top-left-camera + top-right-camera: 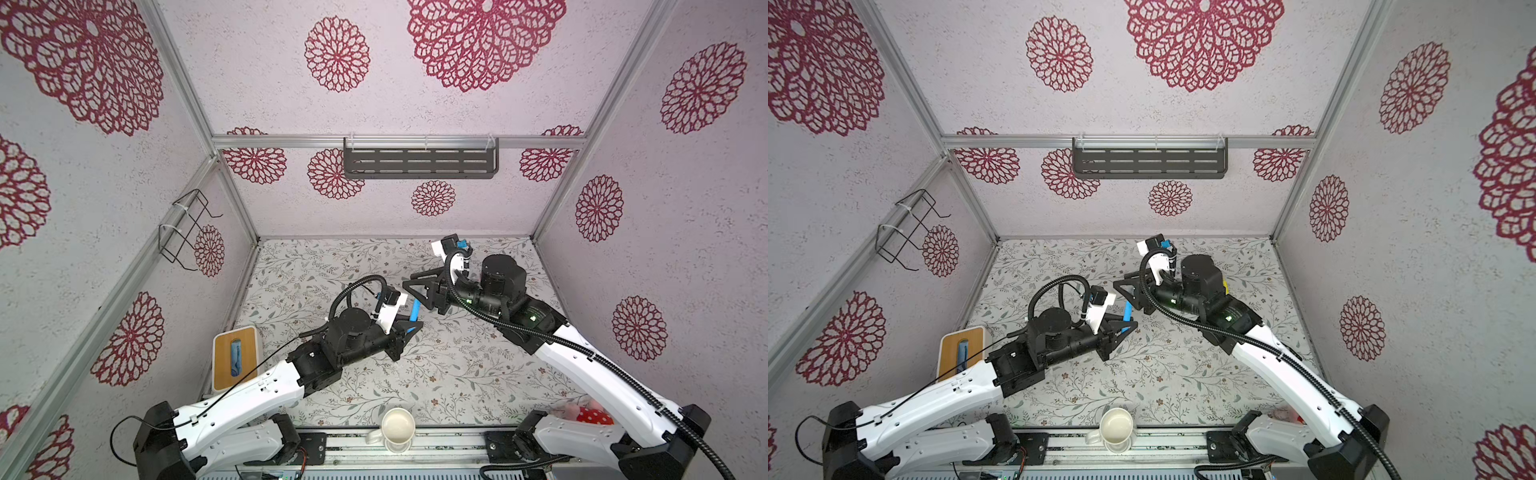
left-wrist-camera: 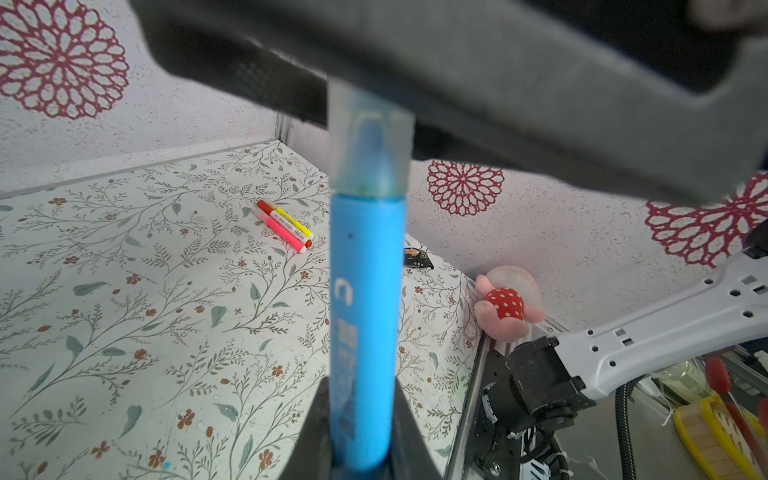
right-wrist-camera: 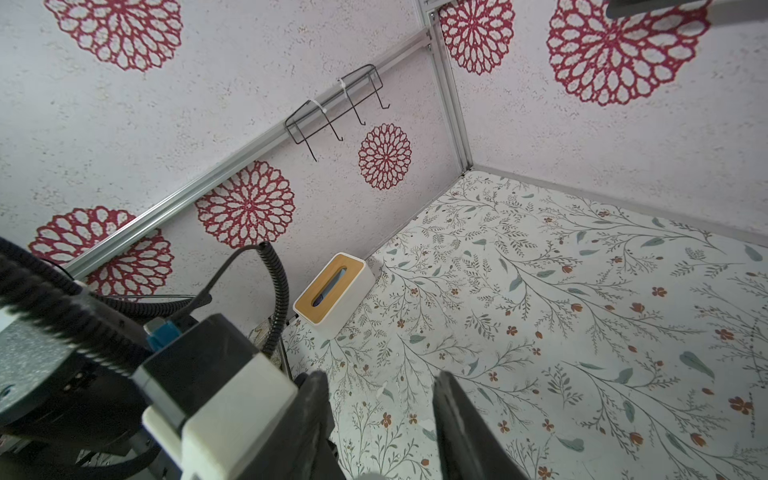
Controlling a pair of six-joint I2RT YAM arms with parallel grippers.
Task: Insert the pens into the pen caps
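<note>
My left gripper (image 1: 409,328) (image 2: 359,386) is shut on the lower barrel of the blue pen (image 1: 414,313) (image 1: 1126,311) (image 2: 365,299), held above the table's middle. A translucent pen cap (image 2: 370,141) sits over the pen's far end. A dark finger of the right gripper crosses over that cap and hides its tip. My right gripper (image 1: 409,280) (image 3: 380,376) is open, with the cap's end between its fingers. A yellow pen (image 2: 291,220) with a red cap and a pink pen (image 2: 282,230) lie side by side on the table.
A wood-topped tissue box (image 1: 235,357) (image 3: 332,286) stands by the left wall. A cream mug (image 1: 397,428) sits at the front edge and a pink plush toy (image 2: 507,303) at the front right corner. A small dark object (image 2: 417,259) lies near the right wall.
</note>
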